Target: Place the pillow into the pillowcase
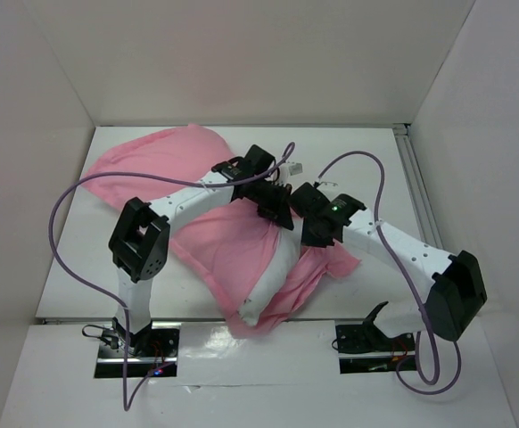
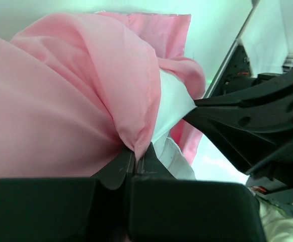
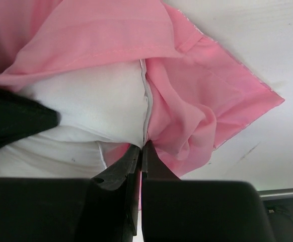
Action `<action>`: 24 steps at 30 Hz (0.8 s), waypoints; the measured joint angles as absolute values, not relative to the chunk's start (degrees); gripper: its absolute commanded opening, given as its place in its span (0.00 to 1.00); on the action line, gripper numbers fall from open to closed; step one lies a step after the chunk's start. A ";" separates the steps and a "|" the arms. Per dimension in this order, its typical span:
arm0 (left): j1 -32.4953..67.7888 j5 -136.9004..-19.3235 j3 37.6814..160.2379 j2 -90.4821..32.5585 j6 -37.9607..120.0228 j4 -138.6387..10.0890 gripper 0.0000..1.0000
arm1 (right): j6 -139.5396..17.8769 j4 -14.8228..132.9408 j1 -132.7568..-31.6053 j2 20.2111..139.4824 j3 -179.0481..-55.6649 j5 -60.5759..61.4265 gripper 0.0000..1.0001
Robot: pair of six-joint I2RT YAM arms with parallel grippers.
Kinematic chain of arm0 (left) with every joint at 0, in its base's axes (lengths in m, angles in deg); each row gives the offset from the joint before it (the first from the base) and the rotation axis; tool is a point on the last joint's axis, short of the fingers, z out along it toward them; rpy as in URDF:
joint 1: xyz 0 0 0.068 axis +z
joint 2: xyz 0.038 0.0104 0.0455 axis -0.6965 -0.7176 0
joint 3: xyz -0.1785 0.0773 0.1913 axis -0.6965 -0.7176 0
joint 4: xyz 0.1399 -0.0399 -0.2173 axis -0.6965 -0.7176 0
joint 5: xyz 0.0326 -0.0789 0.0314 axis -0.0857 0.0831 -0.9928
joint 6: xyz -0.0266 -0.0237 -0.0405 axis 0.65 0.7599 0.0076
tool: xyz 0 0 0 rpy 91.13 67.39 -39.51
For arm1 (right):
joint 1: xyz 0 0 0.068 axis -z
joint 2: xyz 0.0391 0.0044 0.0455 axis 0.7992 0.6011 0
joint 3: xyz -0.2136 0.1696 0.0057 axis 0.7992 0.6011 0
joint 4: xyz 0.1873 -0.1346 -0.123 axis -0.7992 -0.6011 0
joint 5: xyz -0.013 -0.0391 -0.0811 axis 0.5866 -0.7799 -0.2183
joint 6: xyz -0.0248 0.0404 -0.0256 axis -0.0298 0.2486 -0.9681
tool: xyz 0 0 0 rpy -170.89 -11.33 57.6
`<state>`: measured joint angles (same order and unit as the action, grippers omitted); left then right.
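Pink satin, item one: the pillowcase. It is draped over the far and left parts of the pillow, with more of it spilling out at the pillow's right side. You can see the pillow's near end bare and white, outside the fabric.

Item two: your left gripper, above the pillow's middle. The jaws are pinched tight on a gathered fold of the pillowcase hem.

Item three: your right gripper, just right of the left one, also over the pillow. The jaws are pressed together on the pillow's seamed edge. Pink folds bunch against the same spot, and you cannot tell whether they are caught too.

Item four: the table, white, lying under the pillow.
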<state>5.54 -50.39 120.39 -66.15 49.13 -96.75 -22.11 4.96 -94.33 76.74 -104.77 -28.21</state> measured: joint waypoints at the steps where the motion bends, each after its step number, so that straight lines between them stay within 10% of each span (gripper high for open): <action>1: 5.84 -49.84 120.39 -66.37 49.37 -96.44 0.00 | -22.04 4.80 -94.33 76.46 -104.77 -28.30 0.00; 13: 9.01 -41.29 118.86 -68.42 52.26 -92.84 0.00 | -20.31 10.33 -90.88 70.69 -99.39 -24.32 0.00; 24: 9.58 -40.13 116.76 -68.40 52.65 -90.32 0.00 | -21.41 14.62 -89.17 70.73 -95.59 -21.56 0.20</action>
<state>9.58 -40.13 116.76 -68.40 52.65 -90.32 -21.41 14.62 -89.17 70.73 -95.59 -21.56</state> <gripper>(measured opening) 0.043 0.186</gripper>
